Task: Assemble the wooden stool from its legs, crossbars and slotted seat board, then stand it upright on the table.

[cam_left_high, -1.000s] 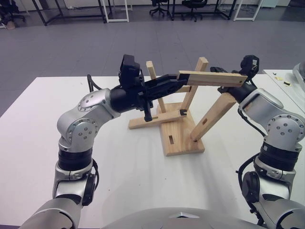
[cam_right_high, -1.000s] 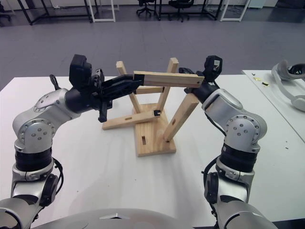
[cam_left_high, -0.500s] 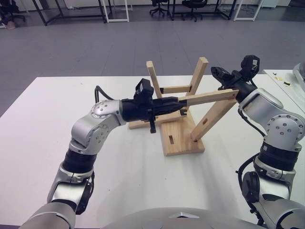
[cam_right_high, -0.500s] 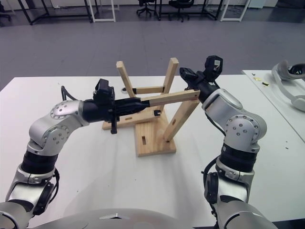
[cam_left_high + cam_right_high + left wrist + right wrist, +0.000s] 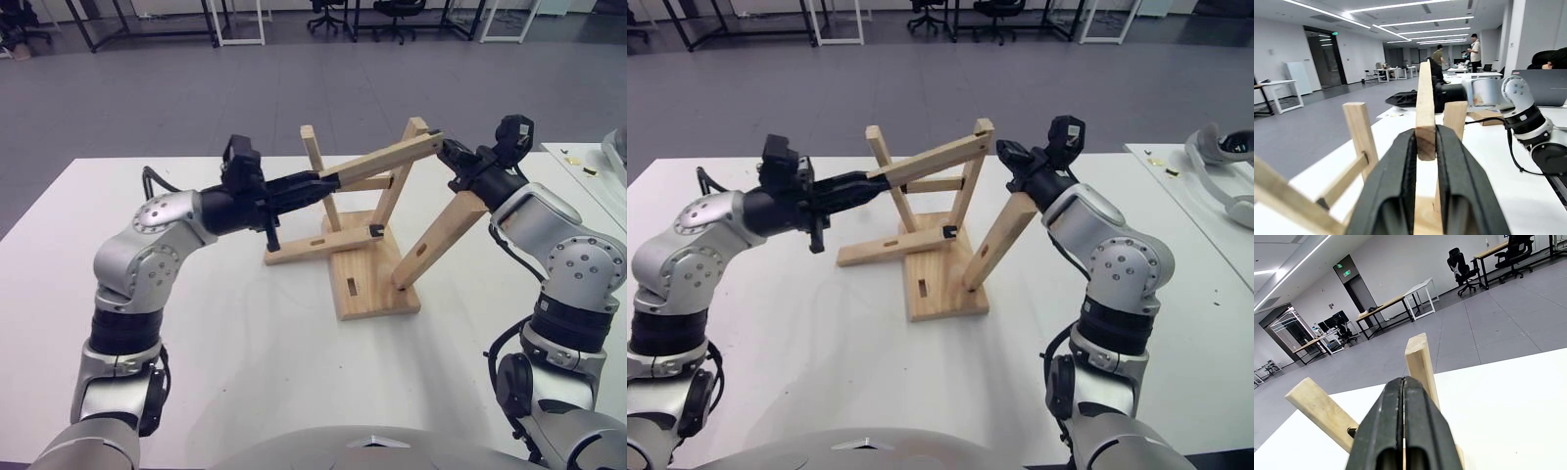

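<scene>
Left hand (image 5: pixel 321 182) clamps the raised crossbar (image 5: pixel 387 160); right hand (image 5: pixel 454 154), closed, near its tip.

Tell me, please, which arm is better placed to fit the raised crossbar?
Left: the left hand is shut on the crossbar; the right hand is shut on nothing beside the tilted leg.

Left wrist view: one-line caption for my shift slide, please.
Left gripper clamps the crossbar edge-on, its far end pointing toward the right gripper, beside a stool leg.
</scene>
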`<control>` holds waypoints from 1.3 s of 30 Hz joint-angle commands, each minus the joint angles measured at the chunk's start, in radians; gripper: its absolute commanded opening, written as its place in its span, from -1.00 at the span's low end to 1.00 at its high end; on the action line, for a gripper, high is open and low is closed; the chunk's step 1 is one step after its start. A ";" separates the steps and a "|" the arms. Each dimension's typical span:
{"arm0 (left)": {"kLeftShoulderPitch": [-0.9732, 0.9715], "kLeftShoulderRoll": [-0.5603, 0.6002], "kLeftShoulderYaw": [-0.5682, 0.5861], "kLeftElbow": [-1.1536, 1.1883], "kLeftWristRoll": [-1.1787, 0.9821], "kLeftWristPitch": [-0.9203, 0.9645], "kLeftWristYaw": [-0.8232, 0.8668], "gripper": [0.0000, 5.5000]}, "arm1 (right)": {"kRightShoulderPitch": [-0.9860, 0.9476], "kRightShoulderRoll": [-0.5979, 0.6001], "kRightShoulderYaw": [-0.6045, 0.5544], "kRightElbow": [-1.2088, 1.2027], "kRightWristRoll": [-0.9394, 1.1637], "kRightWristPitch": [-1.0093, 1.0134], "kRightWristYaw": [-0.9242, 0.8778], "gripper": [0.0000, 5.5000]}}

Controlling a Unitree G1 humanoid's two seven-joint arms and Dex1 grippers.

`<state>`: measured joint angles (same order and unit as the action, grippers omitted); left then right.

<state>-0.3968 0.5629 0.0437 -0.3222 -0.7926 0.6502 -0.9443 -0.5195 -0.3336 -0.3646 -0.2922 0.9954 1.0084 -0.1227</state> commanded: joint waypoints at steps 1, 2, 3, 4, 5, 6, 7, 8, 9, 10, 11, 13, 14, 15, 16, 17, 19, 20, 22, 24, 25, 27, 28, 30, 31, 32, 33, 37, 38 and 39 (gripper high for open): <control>0.076 0.053 -0.084 0.010 0.106 -0.044 -0.053 -0.85 | 0.000 0.002 0.000 -0.009 0.004 0.009 -0.005 -1.00; 0.086 0.057 -0.103 0.020 0.138 -0.070 -0.063 -0.85 | 0.000 0.000 0.001 -0.007 0.004 0.010 -0.003 -1.00; 0.089 0.057 -0.128 0.035 0.172 -0.099 -0.079 -0.85 | -0.001 -0.001 0.002 -0.007 0.003 0.011 -0.002 -1.00; 0.091 0.056 -0.145 0.041 0.191 -0.117 -0.091 -0.85 | -0.003 -0.002 0.003 -0.004 0.003 0.012 0.001 -1.00; 0.082 0.048 -0.155 0.049 0.199 -0.126 -0.099 -0.85 | -0.007 -0.003 0.004 -0.003 0.003 0.014 0.000 -1.00; 0.072 0.043 -0.166 0.054 0.208 -0.133 -0.106 -0.85 | -0.015 -0.004 0.004 0.000 0.006 0.017 0.000 -1.00; 0.064 0.040 -0.173 0.059 0.213 -0.138 -0.112 -0.85 | -0.021 -0.006 0.005 0.004 0.006 0.018 0.002 -1.00; 0.058 0.040 -0.181 0.064 0.220 -0.143 -0.119 -0.85 | -0.026 -0.008 0.005 0.008 0.006 0.018 0.005 -1.00; 0.055 0.041 -0.189 0.069 0.229 -0.149 -0.130 -0.85 | -0.029 -0.009 0.006 0.010 0.005 0.017 0.007 -1.00; 0.052 0.040 -0.192 0.075 0.234 -0.154 -0.137 -0.85 | -0.029 -0.009 0.007 0.011 0.004 0.016 0.009 -1.00; 0.049 0.039 -0.195 0.081 0.238 -0.158 -0.144 -0.85 | -0.029 -0.009 0.007 0.011 0.004 0.016 0.010 -1.00; 0.040 0.036 -0.199 0.091 0.243 -0.164 -0.153 -0.85 | -0.028 -0.007 0.008 0.011 0.003 0.015 0.009 -1.00; 0.035 0.034 -0.203 0.095 0.246 -0.166 -0.154 -0.85 | -0.029 -0.007 0.008 0.011 0.004 0.015 0.008 -1.00; 0.030 0.031 -0.207 0.098 0.248 -0.168 -0.156 -0.85 | -0.029 -0.006 0.007 0.010 0.005 0.015 0.007 -1.00; 0.022 0.019 -0.203 0.101 0.233 -0.155 -0.153 -0.85 | -0.029 -0.008 0.004 0.010 0.005 0.014 0.006 -1.00; 0.013 0.014 -0.203 0.103 0.229 -0.150 -0.155 -0.85 | -0.029 -0.009 0.000 0.011 0.005 0.013 0.005 -1.00; -0.001 0.006 -0.215 0.114 0.243 -0.157 -0.161 -0.85 | -0.031 -0.012 -0.005 0.014 0.005 0.011 0.004 -1.00; -0.009 -0.003 -0.219 0.123 0.250 -0.163 -0.159 -0.85 | -0.033 -0.012 -0.005 0.017 0.004 0.010 0.004 -1.00; -0.021 -0.020 -0.229 0.135 0.259 -0.168 -0.157 -0.85 | -0.037 -0.009 -0.004 0.019 0.002 0.007 0.003 -1.00; -0.026 -0.027 -0.236 0.145 0.270 -0.175 -0.160 -0.85 | -0.042 -0.008 -0.004 0.020 0.002 0.006 0.003 -1.00; -0.028 -0.029 -0.236 0.149 0.273 -0.178 -0.161 -0.85 | -0.043 -0.008 -0.004 0.021 0.001 0.005 0.004 -1.00; -0.027 -0.034 -0.237 0.157 0.279 -0.183 -0.161 -0.85 | -0.047 -0.007 -0.004 0.023 0.001 0.004 0.004 -1.00; -0.024 -0.036 -0.238 0.159 0.282 -0.187 -0.161 -0.85 | -0.047 -0.008 -0.006 0.022 0.002 0.004 0.003 -1.00; -0.020 -0.034 -0.242 0.161 0.288 -0.195 -0.162 -0.85 | -0.048 -0.008 -0.008 0.022 0.004 0.003 0.003 -1.00; -0.019 -0.034 -0.243 0.165 0.293 -0.199 -0.163 -0.85 | -0.049 -0.008 -0.009 0.022 0.004 0.003 0.002 -1.00; -0.019 -0.033 -0.243 0.168 0.297 -0.201 -0.166 -0.85 | -0.050 -0.007 -0.008 0.022 0.003 0.002 0.002 -1.00; -0.018 -0.034 -0.244 0.173 0.301 -0.204 -0.168 -0.85 | -0.051 -0.008 -0.006 0.022 0.001 0.001 0.003 -1.00; -0.001 -0.055 -0.259 0.194 0.323 -0.230 -0.162 -0.85 | -0.051 -0.007 -0.004 0.024 -0.005 -0.002 0.004 -1.00; -0.002 -0.057 -0.262 0.198 0.325 -0.234 -0.162 -0.85 | -0.052 -0.007 -0.004 0.024 -0.005 -0.002 0.004 -1.00; -0.003 -0.057 -0.265 0.202 0.327 -0.237 -0.164 -0.85 | -0.052 -0.007 -0.003 0.023 -0.005 -0.002 0.004 -1.00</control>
<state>-0.4043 0.5067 -0.2130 -0.1260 -0.4858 0.4278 -1.1027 -0.5460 -0.3404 -0.3674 -0.2745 0.9909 1.0077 -0.1180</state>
